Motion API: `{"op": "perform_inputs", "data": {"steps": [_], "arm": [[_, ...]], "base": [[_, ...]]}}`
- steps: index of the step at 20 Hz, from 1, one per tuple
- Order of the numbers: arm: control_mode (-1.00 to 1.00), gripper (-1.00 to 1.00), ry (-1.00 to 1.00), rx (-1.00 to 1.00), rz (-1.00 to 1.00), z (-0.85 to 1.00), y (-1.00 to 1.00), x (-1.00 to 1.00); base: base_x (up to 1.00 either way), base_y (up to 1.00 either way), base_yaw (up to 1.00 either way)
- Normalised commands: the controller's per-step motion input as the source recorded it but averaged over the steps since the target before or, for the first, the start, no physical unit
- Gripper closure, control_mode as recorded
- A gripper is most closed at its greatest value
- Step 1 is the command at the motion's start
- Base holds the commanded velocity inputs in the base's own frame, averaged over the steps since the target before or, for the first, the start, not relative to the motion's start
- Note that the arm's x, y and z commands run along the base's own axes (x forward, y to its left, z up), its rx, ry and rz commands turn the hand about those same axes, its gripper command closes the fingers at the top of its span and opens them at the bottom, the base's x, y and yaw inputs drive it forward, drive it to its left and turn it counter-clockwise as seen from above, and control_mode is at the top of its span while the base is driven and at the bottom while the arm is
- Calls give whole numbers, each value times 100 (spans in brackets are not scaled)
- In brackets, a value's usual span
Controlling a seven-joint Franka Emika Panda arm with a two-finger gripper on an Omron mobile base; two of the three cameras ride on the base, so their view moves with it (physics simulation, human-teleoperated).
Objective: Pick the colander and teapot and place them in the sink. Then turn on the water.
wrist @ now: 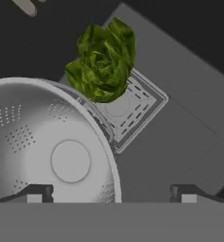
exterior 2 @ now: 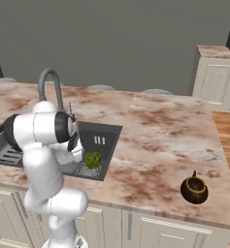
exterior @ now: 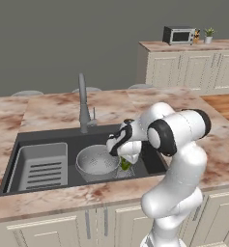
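Observation:
The silver perforated colander [exterior: 96, 160] [wrist: 47, 142] stands upright on the floor of the dark sink [exterior: 48, 140] [exterior 2: 109, 133]. My gripper [wrist: 112, 194] [exterior: 127, 157] hangs just above the colander's right rim, open, with nothing between its fingers. One fingertip [wrist: 35, 194] is over the colander bowl, the other over the bare sink floor [wrist: 179, 142]. The dark-brown teapot [exterior 2: 194, 190] with its gold rim sits on the marble counter far to the right, near the front edge. The grey tap [exterior: 83, 103] [exterior 2: 48, 82] rises behind the basin. Water is out of view.
A green leafy bunch [wrist: 104, 59] [exterior: 125, 164] [exterior 2: 92, 159] lies over the sink drain, beside the colander. A grey ribbed tray [exterior: 41, 166] takes up the sink's left part. A microwave [exterior: 178, 34] stands on the far cabinets.

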Motion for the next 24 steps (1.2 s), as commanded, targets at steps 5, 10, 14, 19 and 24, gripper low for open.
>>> {"op": "perform_inputs", "data": {"steps": [5, 10, 14, 19, 24], "arm": [[-100, -100, -10, 0, 9, 66, -17, -30], [-100, -100, -6, 0, 6, 71, -4, -50], [-100, -100, -2, 0, 3, 76, -6, -59], [-100, -100, 0, 0, 4, 89, -6, -56], [-100, -100, 0, -2, 7, 76, -11, -64]], "base": [[0, 0, 0], [0, 0, 0], [0, 0, 0], [0, 0, 0], [0, 0, 0]]}}
